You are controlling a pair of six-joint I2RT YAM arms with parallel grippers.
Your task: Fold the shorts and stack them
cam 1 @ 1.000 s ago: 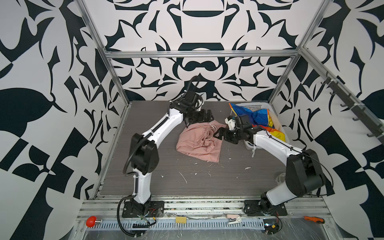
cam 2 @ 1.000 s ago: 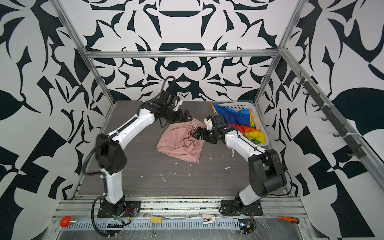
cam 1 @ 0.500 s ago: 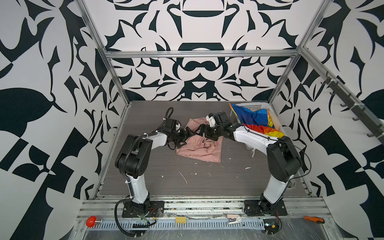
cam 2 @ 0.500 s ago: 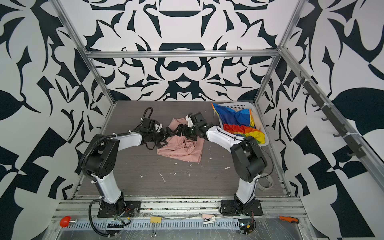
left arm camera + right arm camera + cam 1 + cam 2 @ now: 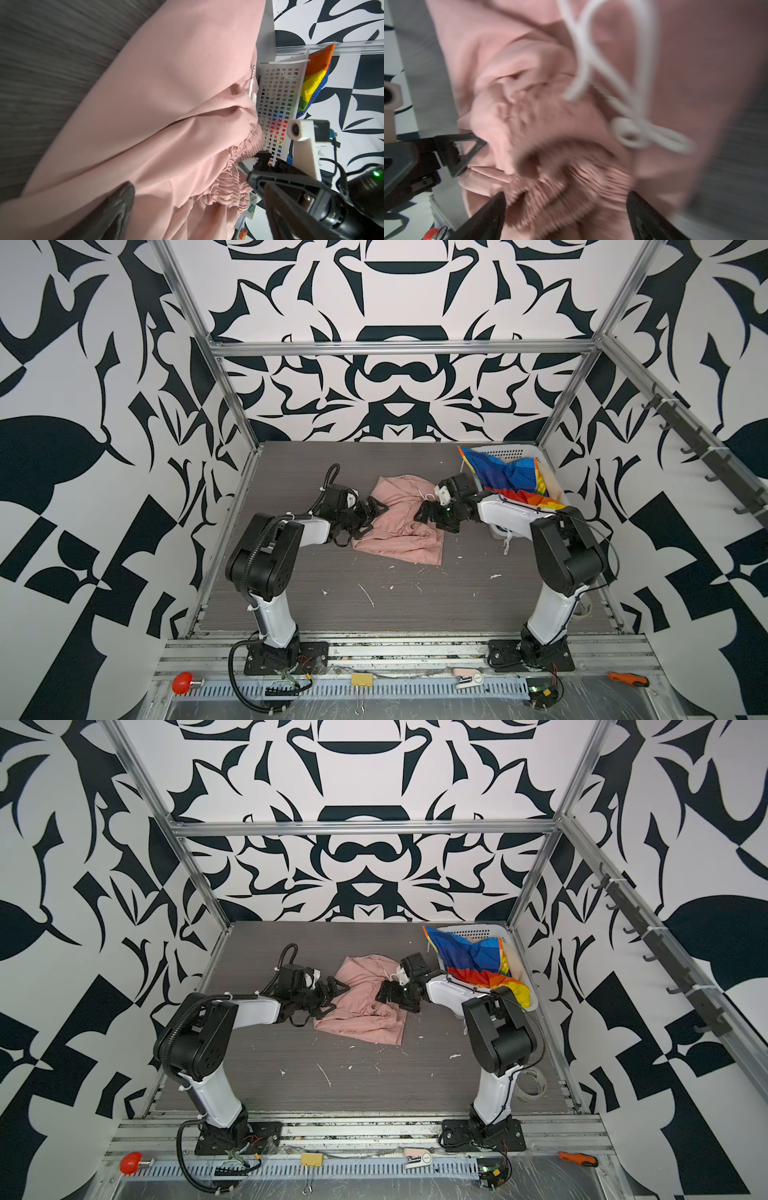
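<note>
The salmon-pink shorts lie crumpled mid-table in both top views. My left gripper lies low at their left edge, open, with smooth pink cloth between its fingers in the left wrist view. From the right, my right gripper stands open over the gathered waistband, cloth between its fingers, beside the white drawstring. The rainbow-striped shorts hang over the white basket. A pale beige patch shows behind them.
The basket stands at the back right corner against the frame post. White scraps litter the grey table in front of the shorts. A tape roll lies by the right arm's base. A red knob, binder clip and orange screwdriver sit on the front rail.
Both arms dropped low to the table. The left gripper came from behind the pink shorts to their left edge. The right gripper moved left onto the waistband. The shorts lie flatter.
</note>
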